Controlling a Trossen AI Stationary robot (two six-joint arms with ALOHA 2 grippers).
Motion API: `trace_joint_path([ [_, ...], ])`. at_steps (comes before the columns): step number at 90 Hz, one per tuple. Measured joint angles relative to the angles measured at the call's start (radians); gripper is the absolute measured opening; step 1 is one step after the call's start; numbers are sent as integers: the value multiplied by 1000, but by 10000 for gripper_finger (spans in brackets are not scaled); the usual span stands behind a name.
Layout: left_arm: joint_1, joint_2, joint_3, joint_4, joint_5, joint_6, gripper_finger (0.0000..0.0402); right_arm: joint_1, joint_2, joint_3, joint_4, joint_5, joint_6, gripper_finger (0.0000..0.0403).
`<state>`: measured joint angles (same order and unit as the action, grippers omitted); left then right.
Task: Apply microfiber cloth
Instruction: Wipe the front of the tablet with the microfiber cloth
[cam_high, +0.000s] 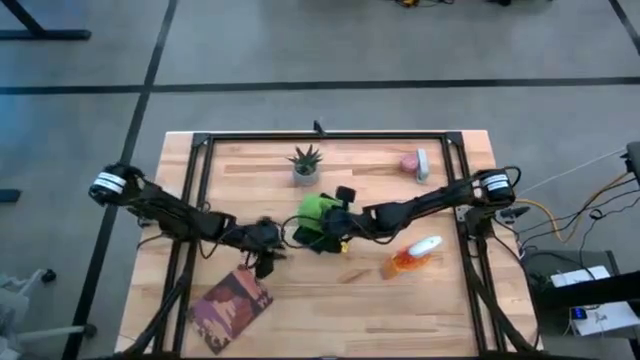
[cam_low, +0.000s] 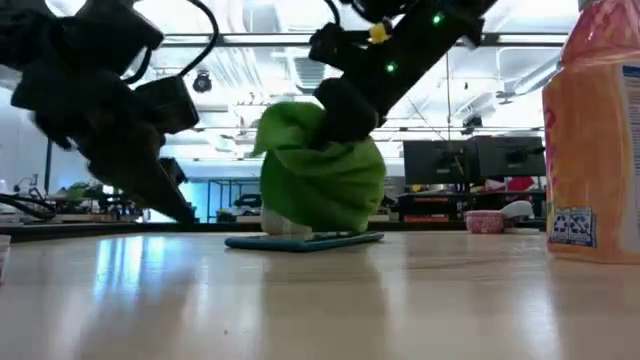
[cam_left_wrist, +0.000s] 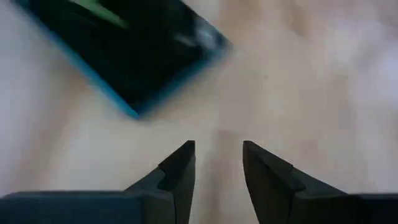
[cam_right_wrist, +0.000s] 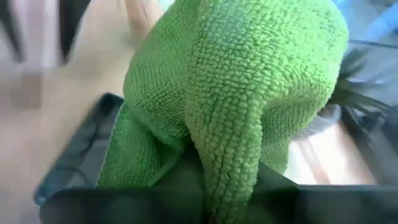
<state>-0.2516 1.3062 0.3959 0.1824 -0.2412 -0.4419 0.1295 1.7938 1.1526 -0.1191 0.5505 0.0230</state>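
Right gripper (cam_high: 328, 232): fingers clamped on the microfiber cloth (cam_high: 316, 210), which bunches up around them and hangs down onto the dark tablet (cam_low: 304, 240). In the low view the cloth's lower edge meets the tablet's face. Cloth and tablet sit mid-table, just near of the potted plant (cam_high: 305, 165).

Left gripper (cam_left_wrist: 217, 163): fingers slightly parted, nothing between them, over bare wood just left of the tablet's blue-edged corner.

Orange spray bottle (cam_high: 412, 256) lies right of the cloth. A patterned book (cam_high: 231, 305) lies near-left.

Microfiber cloth (cam_high: 316, 209) bunched above tablet (cam_low: 303, 240)
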Motion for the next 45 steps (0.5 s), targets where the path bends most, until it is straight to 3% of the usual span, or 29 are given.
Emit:
trace_joint_path([
  [12, 25, -29, -1, -55, -193, 37, 95, -1, -3, -5, -1, 1, 48, 3],
  [30, 55, 76, -4, 6, -204, 38, 77, -1, 70, -12, 109, -30, 57, 3],
  [45, 55, 245, -4, 190, -216, 43, 63, -3, 134, -11, 134, -40, 66, 3],
])
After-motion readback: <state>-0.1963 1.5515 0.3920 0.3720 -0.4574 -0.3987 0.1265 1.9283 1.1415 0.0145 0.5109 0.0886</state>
